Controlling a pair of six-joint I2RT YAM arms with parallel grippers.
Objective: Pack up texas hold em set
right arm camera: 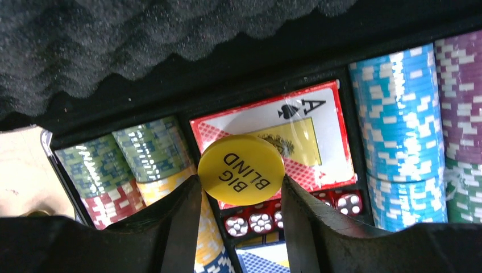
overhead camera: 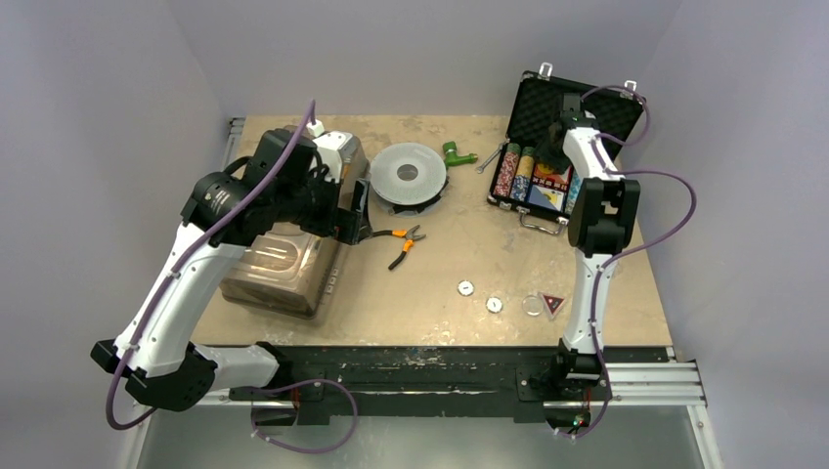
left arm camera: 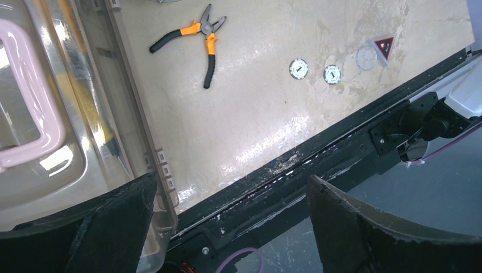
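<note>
The black briefcase point(overhead camera: 544, 106) of the texas hold em set stands open at the table's back right, with chip rows point(overhead camera: 508, 174) inside. My right gripper point(overhead camera: 556, 154) hovers over it, shut on a yellow "BIG BLIND" button point(right arm camera: 241, 169) held edge to edge between its fingers point(right arm camera: 183, 219). Below the button lie the red card deck point(right arm camera: 321, 133), red dice point(right arm camera: 261, 222), blue chips point(right arm camera: 398, 125) and green chips point(right arm camera: 149, 148). Two white round buttons point(overhead camera: 465, 287) point(overhead camera: 495, 305), a clear one point(overhead camera: 531, 305) and a triangular one point(overhead camera: 554, 303) lie loose near the front edge. My left gripper point(overhead camera: 356, 211) is open and holds nothing.
A large clear plastic bin point(overhead camera: 282, 266) sits at the left under my left arm, its rim point(left arm camera: 128, 114) beside the left finger. Orange-handled pliers point(overhead camera: 401, 242) point(left arm camera: 200, 41) lie mid-table. A round grey disc spool point(overhead camera: 409, 174) and a green object point(overhead camera: 455, 152) sit at the back.
</note>
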